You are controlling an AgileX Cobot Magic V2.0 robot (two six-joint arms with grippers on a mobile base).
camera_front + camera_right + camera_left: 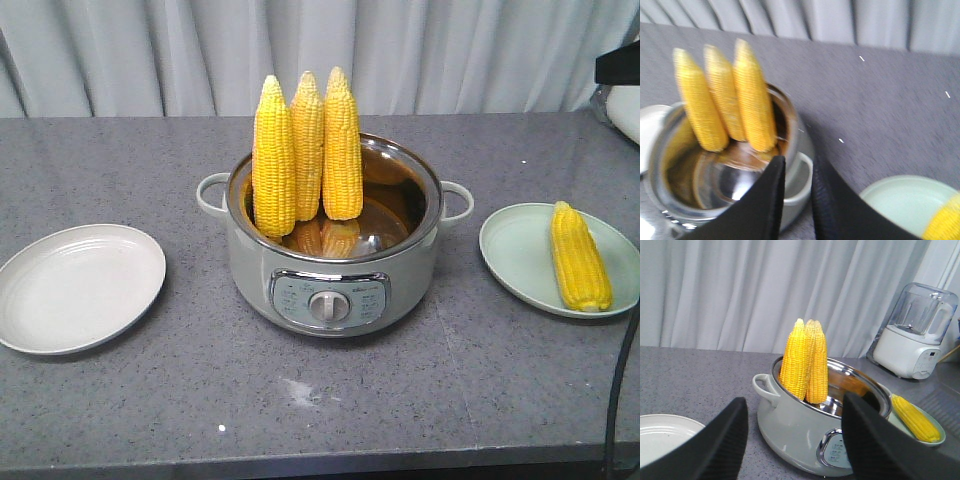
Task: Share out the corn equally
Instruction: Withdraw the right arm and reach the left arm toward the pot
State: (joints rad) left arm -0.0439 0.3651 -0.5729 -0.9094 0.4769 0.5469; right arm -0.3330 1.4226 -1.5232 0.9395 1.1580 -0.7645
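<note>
Grey table (120,150), cooker pot (330,270) at ctr w/ 3 corn cobs (300,150) upright inside. White plate (60,300) left; green plate (515,250) right holds 1 cob (580,258) (lying flat). Left gripper (795,407) fingers spread wide; right gripper (798,167) fingers nearly together, both empty.

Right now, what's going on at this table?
Corn is being shared between two plates. Three cobs stand upright in the cooker pot, one cob lies on the green plate, and the white plate holds none. The left claw is wide open and the right claw narrowly open, both empty.
</note>
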